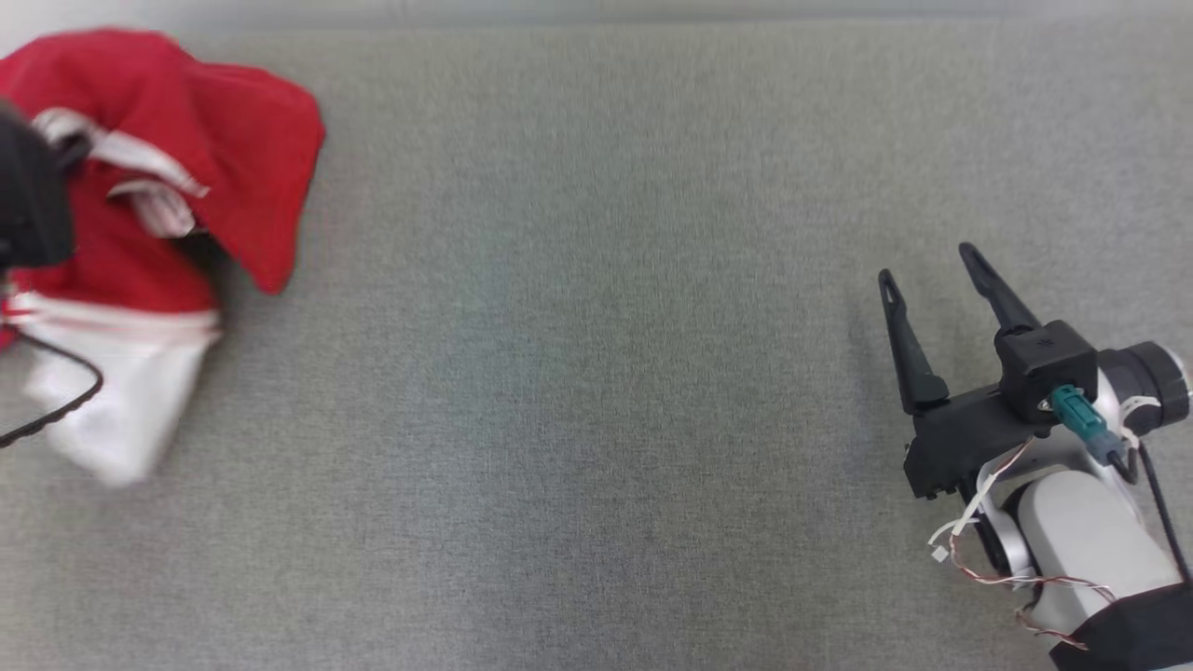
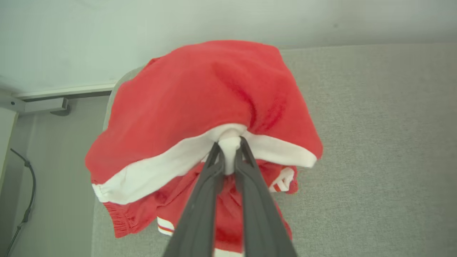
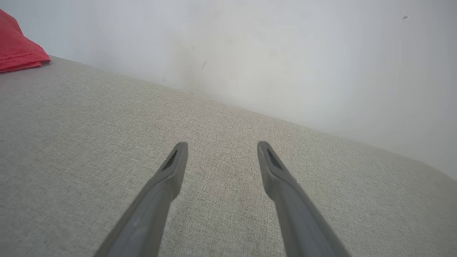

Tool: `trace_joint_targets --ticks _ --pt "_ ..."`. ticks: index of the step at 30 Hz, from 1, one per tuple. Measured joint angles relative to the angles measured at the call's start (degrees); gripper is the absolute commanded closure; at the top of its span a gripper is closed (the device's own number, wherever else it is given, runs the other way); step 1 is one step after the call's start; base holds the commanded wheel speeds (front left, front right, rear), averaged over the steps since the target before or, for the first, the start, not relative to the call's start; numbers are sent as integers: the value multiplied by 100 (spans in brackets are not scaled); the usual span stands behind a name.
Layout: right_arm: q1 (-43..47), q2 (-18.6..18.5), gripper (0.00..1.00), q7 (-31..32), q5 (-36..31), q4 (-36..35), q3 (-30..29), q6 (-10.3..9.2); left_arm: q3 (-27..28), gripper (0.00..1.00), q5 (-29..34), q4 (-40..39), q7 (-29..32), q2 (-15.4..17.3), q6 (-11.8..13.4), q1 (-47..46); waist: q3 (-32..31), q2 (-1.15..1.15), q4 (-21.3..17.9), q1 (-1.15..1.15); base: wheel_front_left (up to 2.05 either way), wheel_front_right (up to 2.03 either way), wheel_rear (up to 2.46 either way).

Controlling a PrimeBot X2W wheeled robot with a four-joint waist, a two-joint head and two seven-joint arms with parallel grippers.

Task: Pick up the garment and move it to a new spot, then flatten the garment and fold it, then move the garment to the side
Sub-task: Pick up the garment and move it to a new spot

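On my head view the garment [image 1: 186,158] lies at ten o'clock on the table [image 1: 596,373], with a fold caught between my left gripper [image 2: 229,142] fingers. My right gripper [image 1: 926,264] sits at four o'clock, well apart from the garment. The wall [image 3: 250,53] stands behind the table, at twelve.

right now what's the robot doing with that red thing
The left gripper is shut on the white band of a crumpled red and white fabric garment at the left end of the grey cloth surface. The right gripper sits open and empty far to the right. Nothing is flattened or folded yet.
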Motion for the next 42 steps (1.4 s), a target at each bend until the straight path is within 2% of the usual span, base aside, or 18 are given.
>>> trace_joint_targets --ticks 6,11,16,24,28,34,38,42 --pt "114 178 0 -132 190 247 -8 4 -472 100 -477 -665 -516 -13 1 -14 -383 0 5 0 0 0 0" --pt "294 254 0 -224 264 369 -34 5 -918 100 -962 -1548 -815 -48 1 49 -679 -1 -20 -1 0 0 0" --pt "239 363 0 -282 321 436 -25 12 -1466 100 -1188 -2436 -1044 -42 1 186 -841 -1 -131 -1 0 0 0" --pt "224 557 0 -382 359 571 27 58 -2239 100 -1427 -3227 -1322 -322 1 605 -933 -1 -463 -1 0 0 0" --pt "236 538 0 -433 407 614 -11 57 -2458 100 -1659 -3249 -1511 -611 1 1012 -943 -1 -650 -1 0 0 0" --pt "234 528 0 -485 453 660 -45 58 -3025 100 -1560 -2885 -1703 -931 1 1437 -922 -1 -886 -1 0 0 0" --pt "232 500 0 -509 457 619 -69 57 -3303 100 -1602 -2688 -1875 -1271 1 1819 -880 -1 -965 0 0 0 0" --pt "215 513 0 -533 456 599 -63 57 -3434 100 -1608 -2359 -2050 -1473 1 1927 -817 0 -998 1 0 0 0"
